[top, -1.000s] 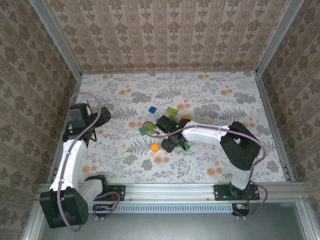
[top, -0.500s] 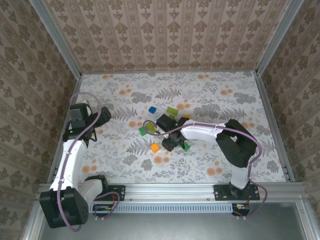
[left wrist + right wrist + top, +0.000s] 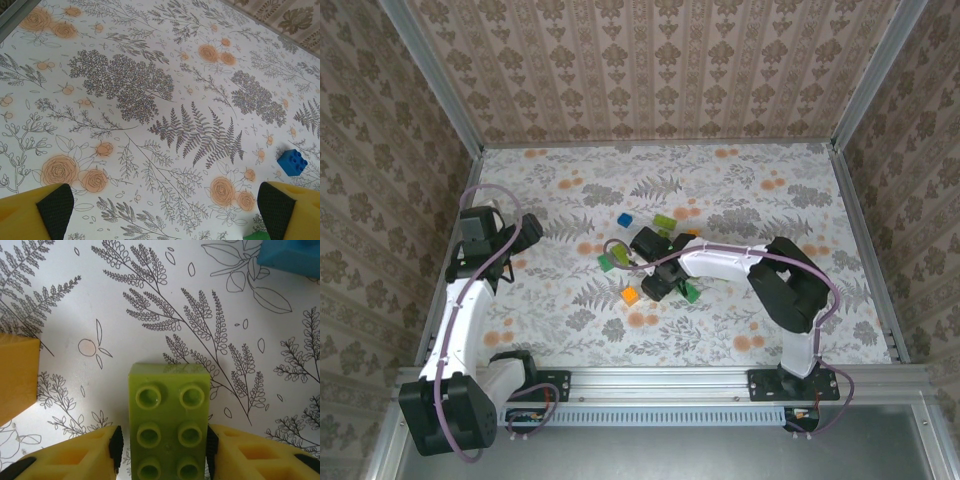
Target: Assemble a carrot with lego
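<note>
Our right pincer [image 3: 164, 452] straddles a light green brick [image 3: 169, 405], which lies flat on the surface [image 3: 75, 300], studs up, between the pads [image 3: 116, 445]. The right pad touches its side, but the left looks only just beside it, so we cannot tell whether the grip is made. To do this well, we should squeeze squarely on the long sides, stay low, then lift straight up. That keeps us clear of the orange brick [image 3: 17, 375] to the left and the blue brick [image 3: 290, 255] ahead to the right. Our left pincer [image 3: 165, 210] hangs released, fingers wide apart.
</note>
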### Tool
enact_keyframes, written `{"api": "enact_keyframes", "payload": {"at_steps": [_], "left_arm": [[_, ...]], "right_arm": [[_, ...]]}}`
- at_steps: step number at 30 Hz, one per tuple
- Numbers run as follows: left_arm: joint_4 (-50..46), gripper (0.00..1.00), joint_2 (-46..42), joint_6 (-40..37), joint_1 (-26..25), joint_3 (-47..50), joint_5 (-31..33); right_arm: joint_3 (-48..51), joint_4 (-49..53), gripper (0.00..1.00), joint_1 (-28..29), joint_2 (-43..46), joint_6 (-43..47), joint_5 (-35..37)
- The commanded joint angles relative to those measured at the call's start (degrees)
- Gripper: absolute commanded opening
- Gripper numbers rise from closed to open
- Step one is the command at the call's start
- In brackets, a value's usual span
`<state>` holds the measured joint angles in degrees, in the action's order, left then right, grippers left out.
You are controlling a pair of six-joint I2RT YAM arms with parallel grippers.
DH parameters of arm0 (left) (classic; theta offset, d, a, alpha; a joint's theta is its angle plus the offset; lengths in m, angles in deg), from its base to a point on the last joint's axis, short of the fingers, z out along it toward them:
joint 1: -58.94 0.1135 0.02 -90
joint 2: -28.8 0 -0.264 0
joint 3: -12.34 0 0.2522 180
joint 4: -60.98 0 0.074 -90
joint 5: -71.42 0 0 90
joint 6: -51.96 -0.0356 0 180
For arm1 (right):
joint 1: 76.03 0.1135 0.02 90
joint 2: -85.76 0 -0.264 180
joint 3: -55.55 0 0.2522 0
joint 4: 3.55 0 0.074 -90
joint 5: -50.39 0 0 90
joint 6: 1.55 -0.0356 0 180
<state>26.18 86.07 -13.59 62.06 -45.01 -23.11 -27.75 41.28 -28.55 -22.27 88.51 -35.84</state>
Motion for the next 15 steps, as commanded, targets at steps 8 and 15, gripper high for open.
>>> {"api": "enact_keyframes", "payload": {"at_steps": [8,15], "left_arm": [[0.76,0.97,-0.05,0.51,0.59,-0.44,-0.88],[0.80,0.97,-0.28,0.46,0.62,-0.26,-0.93]], "right_arm": [[-1.21,0.22,0.39,-0.46,-1.18,0.30,-1.35],[-0.63,1.71,0.35,-0.47,3.02,-1.54,-0.74]]}}
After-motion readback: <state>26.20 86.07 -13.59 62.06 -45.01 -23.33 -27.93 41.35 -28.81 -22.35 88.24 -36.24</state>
